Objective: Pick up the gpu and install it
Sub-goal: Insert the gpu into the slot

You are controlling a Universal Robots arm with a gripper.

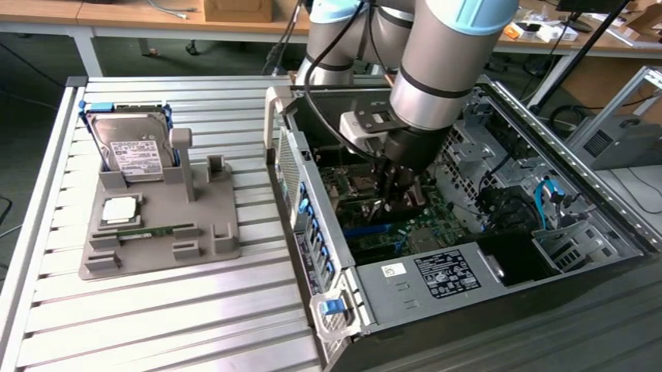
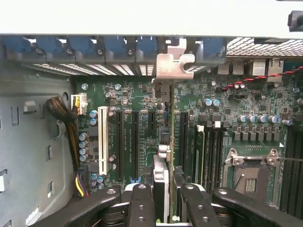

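Green gpu [image 2: 171, 142] stands on edge between the pincer [image 2: 163, 198] fingers, gripped, low over the computer case's [image 1: 414, 283] slots. If tilted, it might miss the slot and jam.

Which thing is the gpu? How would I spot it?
Look inside the open computer case, under the big arm. The gripper holds the gpu, a thin green card standing on edge above the motherboard. Its silver bracket meets the case's rear slots, unlike anything nearby.

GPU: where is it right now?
The gpu stands on edge between the gripper fingers inside the open computer case, over the motherboard slots; its silver bracket meets the case's rear wall.
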